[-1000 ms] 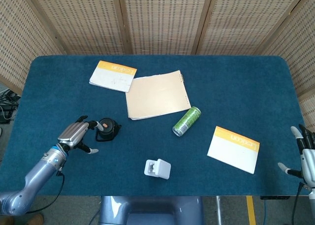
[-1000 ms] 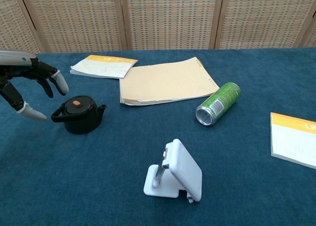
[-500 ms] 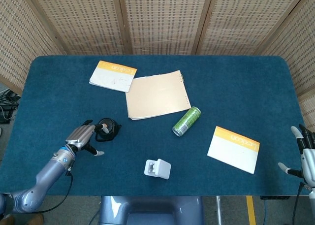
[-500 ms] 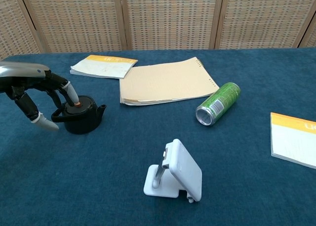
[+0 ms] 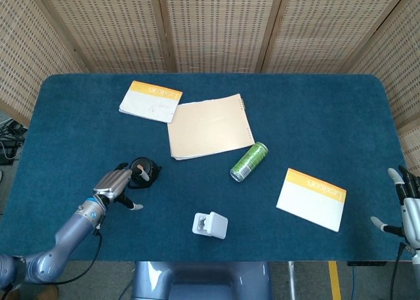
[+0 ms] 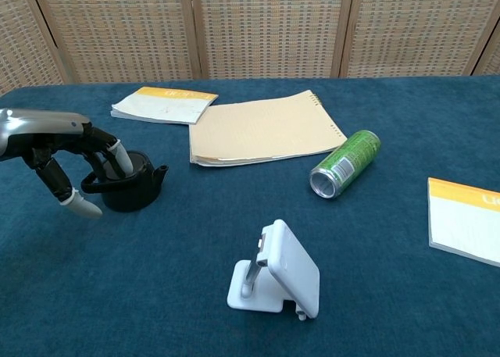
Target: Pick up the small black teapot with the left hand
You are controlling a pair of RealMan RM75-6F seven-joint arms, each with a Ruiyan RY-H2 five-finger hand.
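The small black teapot [image 5: 147, 171] [image 6: 139, 190] stands upright on the blue table at the front left, spout pointing right. My left hand [image 5: 116, 181] [image 6: 72, 162] is at its left side. The fingers [image 6: 117, 155] reach over the lid and handle and partly hide the lid's knob, while the thumb [image 6: 81, 205] hangs apart, low at the front left. The pot still rests on the cloth, and I cannot tell how firmly the fingers touch it. My right hand [image 5: 407, 205] waits at the table's right front edge, fingers spread and holding nothing; the chest view does not show it.
A tan notebook [image 5: 210, 126] [image 6: 262, 126] lies behind the teapot, with a yellow-topped booklet [image 5: 150, 100] [image 6: 164, 104] further back left. A green can [image 5: 249, 161] [image 6: 345, 163] lies on its side mid-table. A white stand [image 5: 210, 225] [image 6: 277, 275] sits in front and another booklet [image 5: 312, 198] at right.
My left hand has moved right and down from beside the teapot until its fingers cover the lid. The teapot has not moved. The right hand is still.
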